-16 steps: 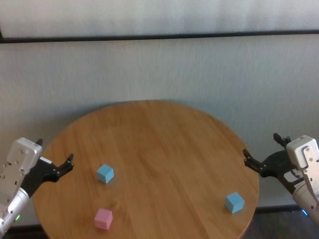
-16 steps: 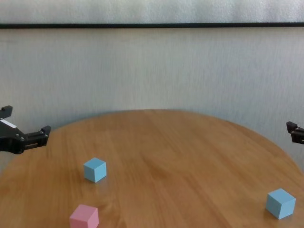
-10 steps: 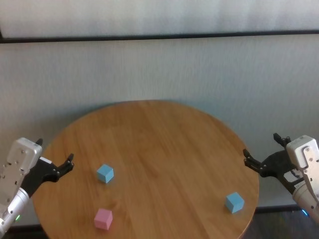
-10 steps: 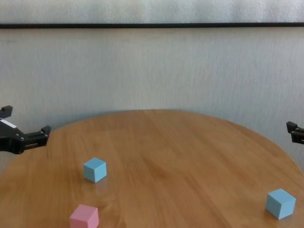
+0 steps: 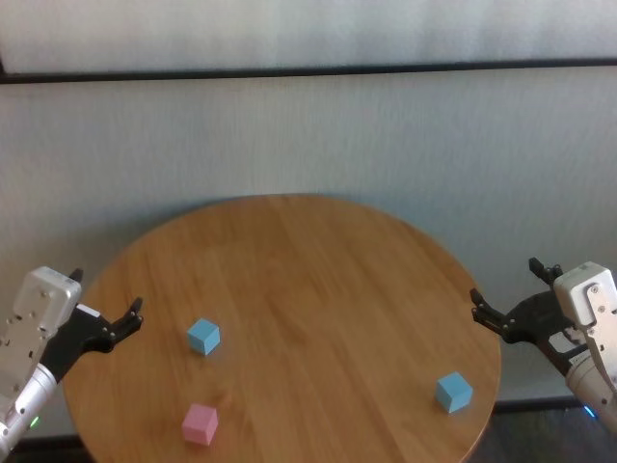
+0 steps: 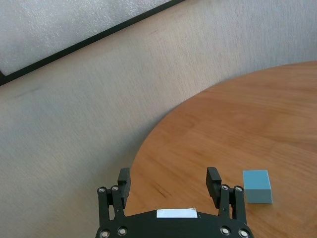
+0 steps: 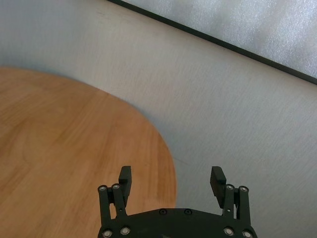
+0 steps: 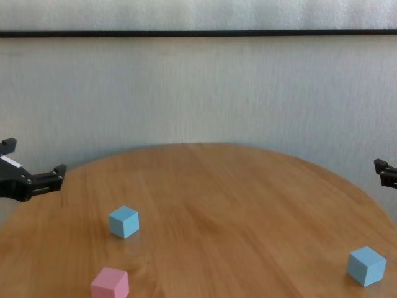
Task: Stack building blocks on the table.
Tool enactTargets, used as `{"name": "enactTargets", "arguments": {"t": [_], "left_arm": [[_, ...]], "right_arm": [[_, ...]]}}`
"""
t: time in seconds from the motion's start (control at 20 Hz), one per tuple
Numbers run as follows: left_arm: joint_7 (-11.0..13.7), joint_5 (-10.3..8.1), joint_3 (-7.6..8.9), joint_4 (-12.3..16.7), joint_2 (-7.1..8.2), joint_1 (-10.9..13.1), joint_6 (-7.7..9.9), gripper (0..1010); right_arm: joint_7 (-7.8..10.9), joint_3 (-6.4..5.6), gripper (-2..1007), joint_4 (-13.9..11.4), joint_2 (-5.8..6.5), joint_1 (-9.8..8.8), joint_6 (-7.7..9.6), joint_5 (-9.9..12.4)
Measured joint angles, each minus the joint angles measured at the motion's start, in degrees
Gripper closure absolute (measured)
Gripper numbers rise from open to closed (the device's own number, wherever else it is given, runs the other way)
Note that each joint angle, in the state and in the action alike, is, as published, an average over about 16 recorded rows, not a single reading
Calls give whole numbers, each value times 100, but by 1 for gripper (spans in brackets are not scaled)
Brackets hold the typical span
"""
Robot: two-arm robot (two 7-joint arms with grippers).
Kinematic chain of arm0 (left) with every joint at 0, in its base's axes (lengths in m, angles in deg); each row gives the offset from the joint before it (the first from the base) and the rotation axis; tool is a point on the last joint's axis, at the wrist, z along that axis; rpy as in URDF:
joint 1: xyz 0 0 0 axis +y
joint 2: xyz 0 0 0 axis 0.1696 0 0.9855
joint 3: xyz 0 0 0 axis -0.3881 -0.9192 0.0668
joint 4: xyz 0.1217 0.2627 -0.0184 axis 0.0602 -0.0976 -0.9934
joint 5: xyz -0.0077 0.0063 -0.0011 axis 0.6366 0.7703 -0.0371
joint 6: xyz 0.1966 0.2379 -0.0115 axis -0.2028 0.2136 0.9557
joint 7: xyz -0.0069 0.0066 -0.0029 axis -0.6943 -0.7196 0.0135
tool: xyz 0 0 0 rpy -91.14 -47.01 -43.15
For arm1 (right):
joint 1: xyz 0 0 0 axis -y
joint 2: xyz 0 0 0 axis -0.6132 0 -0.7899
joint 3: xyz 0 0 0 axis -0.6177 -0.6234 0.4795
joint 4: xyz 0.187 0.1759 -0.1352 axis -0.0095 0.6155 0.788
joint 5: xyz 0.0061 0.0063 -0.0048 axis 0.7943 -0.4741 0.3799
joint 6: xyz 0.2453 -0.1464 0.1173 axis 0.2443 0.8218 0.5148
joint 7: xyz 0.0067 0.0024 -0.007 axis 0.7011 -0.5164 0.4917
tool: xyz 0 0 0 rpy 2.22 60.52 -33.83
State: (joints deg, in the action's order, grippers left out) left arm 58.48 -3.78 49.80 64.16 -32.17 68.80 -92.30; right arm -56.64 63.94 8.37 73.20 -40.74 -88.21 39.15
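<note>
- Wood-grain round table [image 5: 318, 280] carries three cubes, none stacked, all well apart.
- Pale pink cube [image 5: 200, 423] sits near the front edge on the left (nearest the robot).
- One light blue cube [image 5: 203, 337] lies just behind it; the other blue cube [image 5: 453, 392] sits far right.
- Left gripper [image 5: 108, 312] hovers at the left rim, fingers apart.
- Right gripper [image 5: 503, 297] hangs off the right rim, fingers spread.

No legible text, labels, brands or numbers anywhere in these views.
</note>
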Motion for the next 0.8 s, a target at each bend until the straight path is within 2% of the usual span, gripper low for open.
{"name": "enactTargets", "arguments": {"t": [0.8], "left_arm": [[0,0,0,0,0,0,0,11]], "right_arm": [[0,0,4,0,0,0,0,0]]}}
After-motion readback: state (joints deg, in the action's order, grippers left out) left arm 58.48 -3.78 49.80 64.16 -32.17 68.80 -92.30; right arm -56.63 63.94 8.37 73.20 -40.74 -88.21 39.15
